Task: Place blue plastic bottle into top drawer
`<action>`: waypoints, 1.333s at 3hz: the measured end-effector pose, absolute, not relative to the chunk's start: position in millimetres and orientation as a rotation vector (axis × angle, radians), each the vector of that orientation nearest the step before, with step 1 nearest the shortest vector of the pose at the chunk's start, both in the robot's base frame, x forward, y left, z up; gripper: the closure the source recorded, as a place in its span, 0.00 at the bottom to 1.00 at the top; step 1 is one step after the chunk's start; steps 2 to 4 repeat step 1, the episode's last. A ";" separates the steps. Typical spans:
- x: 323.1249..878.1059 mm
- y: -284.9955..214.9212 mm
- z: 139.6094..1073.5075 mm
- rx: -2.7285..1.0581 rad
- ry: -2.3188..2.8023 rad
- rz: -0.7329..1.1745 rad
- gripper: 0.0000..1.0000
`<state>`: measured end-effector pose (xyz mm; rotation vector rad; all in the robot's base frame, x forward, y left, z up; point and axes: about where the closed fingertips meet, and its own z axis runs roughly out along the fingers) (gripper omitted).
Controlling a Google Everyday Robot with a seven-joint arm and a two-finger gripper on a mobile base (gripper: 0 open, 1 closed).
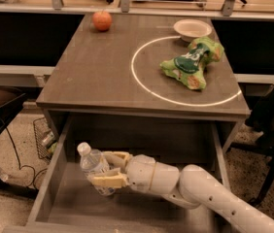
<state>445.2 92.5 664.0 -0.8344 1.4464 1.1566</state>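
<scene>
In top drawer (66,200), tool (101,168) grips blue plastic bottle (90,159).

The blue plastic bottle (94,165), clear with a white cap, is tilted with its cap toward the left, in the left half of the top drawer (66,198). This drawer is pulled open and its grey bottom is bare. The gripper (105,169) clamps the bottle's body inside the drawer.

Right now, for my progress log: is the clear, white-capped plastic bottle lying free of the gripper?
No, the gripper is shut on the bottle inside the open grey-brown drawer.
</scene>
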 end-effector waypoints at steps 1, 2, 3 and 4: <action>446.6 94.7 665.6 -0.839 1.445 1.158 0.76; 446.6 94.7 665.6 -0.839 1.445 1.158 0.76; 446.6 94.7 665.6 -0.839 1.445 1.158 0.76; 446.6 94.7 665.6 -0.839 1.445 1.158 0.76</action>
